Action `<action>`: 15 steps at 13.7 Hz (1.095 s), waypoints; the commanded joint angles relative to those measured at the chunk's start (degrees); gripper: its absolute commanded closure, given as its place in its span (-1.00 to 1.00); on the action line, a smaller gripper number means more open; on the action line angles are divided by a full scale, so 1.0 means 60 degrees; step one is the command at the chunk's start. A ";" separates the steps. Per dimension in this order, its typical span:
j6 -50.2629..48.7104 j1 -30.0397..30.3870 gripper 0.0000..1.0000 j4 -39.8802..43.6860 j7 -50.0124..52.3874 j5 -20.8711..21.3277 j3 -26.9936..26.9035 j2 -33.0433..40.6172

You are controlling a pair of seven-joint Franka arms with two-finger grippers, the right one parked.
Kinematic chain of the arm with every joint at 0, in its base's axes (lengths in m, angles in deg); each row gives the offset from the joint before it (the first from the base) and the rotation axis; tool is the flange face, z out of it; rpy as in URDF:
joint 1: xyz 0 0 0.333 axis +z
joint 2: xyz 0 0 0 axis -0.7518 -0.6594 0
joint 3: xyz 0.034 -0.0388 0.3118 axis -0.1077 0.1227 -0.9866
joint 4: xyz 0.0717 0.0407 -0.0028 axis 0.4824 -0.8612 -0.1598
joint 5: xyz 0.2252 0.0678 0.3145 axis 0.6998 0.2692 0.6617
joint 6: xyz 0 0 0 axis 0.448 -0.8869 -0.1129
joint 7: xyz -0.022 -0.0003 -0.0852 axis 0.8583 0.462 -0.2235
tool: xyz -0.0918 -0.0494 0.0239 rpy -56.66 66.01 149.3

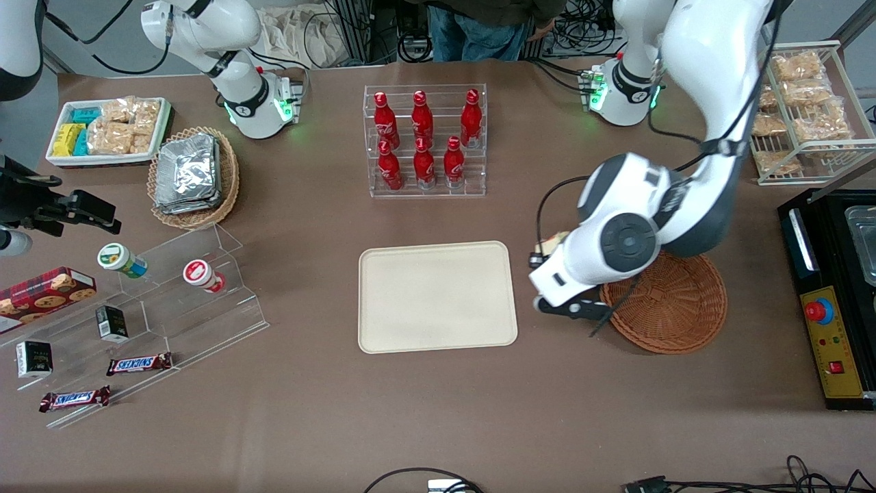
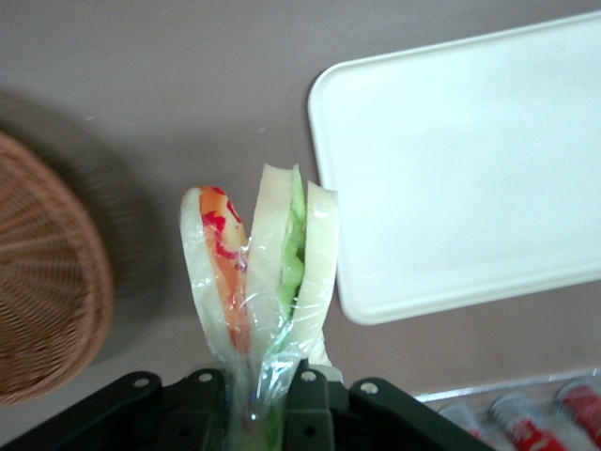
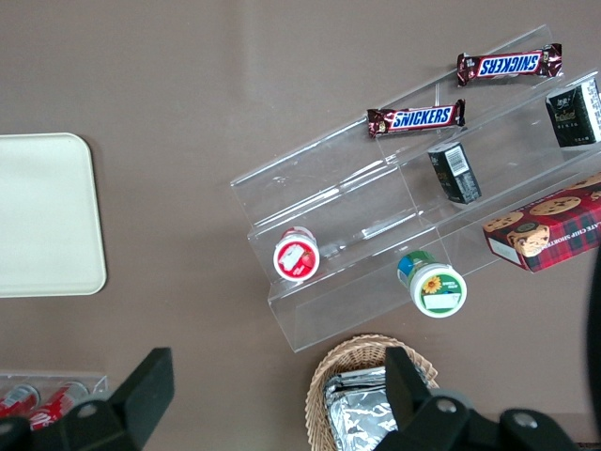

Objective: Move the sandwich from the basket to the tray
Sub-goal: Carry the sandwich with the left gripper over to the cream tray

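My left gripper (image 2: 255, 404) is shut on the sandwich (image 2: 258, 272), a plastic-wrapped wedge of white bread with orange-red and green filling. It holds it above the bare table, between the reddish-brown wicker basket (image 2: 42, 282) and the cream tray (image 2: 470, 160). In the front view the arm's wrist covers most of the gripper (image 1: 542, 259). Only a pale bit of the sandwich (image 1: 553, 243) shows there, beside the tray (image 1: 436, 296). The basket (image 1: 674, 301) has nothing in it. The tray is bare.
A clear rack of red bottles (image 1: 426, 140) stands farther from the front camera than the tray. A black control box (image 1: 831, 294) and a wire rack of snack packs (image 1: 801, 109) lie at the working arm's end. Acrylic shelves (image 1: 171, 287) lie toward the parked arm's end.
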 commanded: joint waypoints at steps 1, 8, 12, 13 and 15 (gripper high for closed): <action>0.0730 -0.0506 1.00 0.0496 0.0821 -0.0078 -0.0076 -0.0976; 0.2066 -0.0933 1.00 0.0466 0.0910 -0.0444 -0.0076 -0.2296; 0.2403 -0.1109 0.14 0.0466 0.1056 -0.0430 -0.0076 -0.2692; 0.2462 -0.1123 -0.33 0.0452 0.1056 -0.0430 -0.0076 -0.2708; 0.2797 -0.1123 -1.00 0.0452 0.1056 -0.0371 -0.0076 -0.2708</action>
